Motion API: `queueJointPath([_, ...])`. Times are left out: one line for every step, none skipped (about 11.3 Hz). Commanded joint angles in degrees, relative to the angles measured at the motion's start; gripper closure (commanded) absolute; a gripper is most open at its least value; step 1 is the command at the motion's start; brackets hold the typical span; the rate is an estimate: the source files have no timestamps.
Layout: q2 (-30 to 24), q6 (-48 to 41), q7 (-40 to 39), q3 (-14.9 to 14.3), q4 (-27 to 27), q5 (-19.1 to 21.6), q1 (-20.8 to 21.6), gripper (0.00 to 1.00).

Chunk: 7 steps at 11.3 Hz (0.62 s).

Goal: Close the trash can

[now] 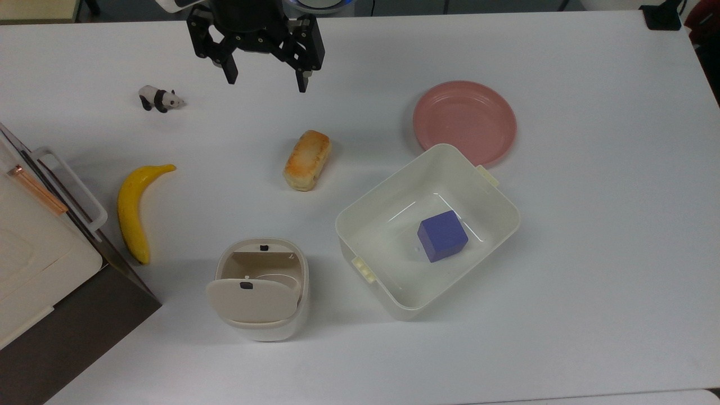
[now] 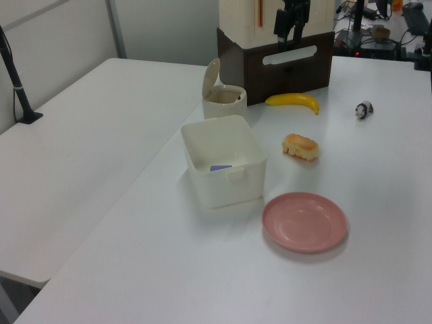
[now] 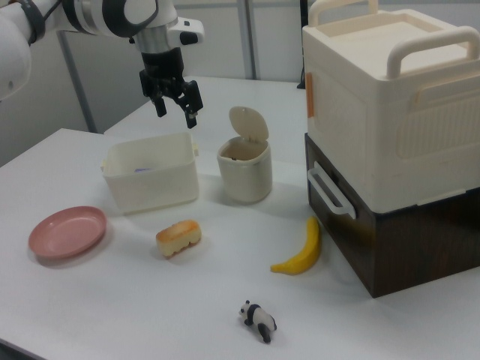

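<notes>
Hand (image 1: 264,83) at far edge of tabletop (image 1: 590,236) in top view, fingers spread apart, nothing between them, raised above surface in right view. Trash can (image 1: 263,289) well apart from hand, near tabletop's front edge in top view; lid (image 1: 250,301) raised, standing upright, interior exposed. Tub (image 1: 365,219) just beside can on top view's right, cube (image 1: 442,235) inside. Banana (image 1: 133,211) on can's other side. Bread (image 1: 306,160) between hand and can.

Cream trash can (image 1: 263,289), beige lid upright
</notes>
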Motion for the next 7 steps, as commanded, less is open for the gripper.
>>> queueJointPath([-0.68,0.89,-1.0,-0.22,-0.3,-0.78,-0.03,0.0])
queueJointPath([-0.68,0.89,-1.0,-0.22,-0.3,-0.78,-0.03,0.0])
queueJointPath([-0.76,0.89,-1.08,-0.22,-0.3,-0.7,-0.11,0.0])
queueJointPath([-0.77,0.89,-1.61,-0.22,-0.3,-0.7,-0.11,0.0])
queueJointPath([-0.85,0.8,-2.48,-0.31,-0.3,-0.78,-0.11,0.0])
queueJointPath([-0.85,0.89,-2.4,-0.31,-0.3,-0.87,-0.11,0.0])
queueJointPath([-0.85,0.71,-2.4,-0.31,-0.3,-0.78,-0.11,0.0])
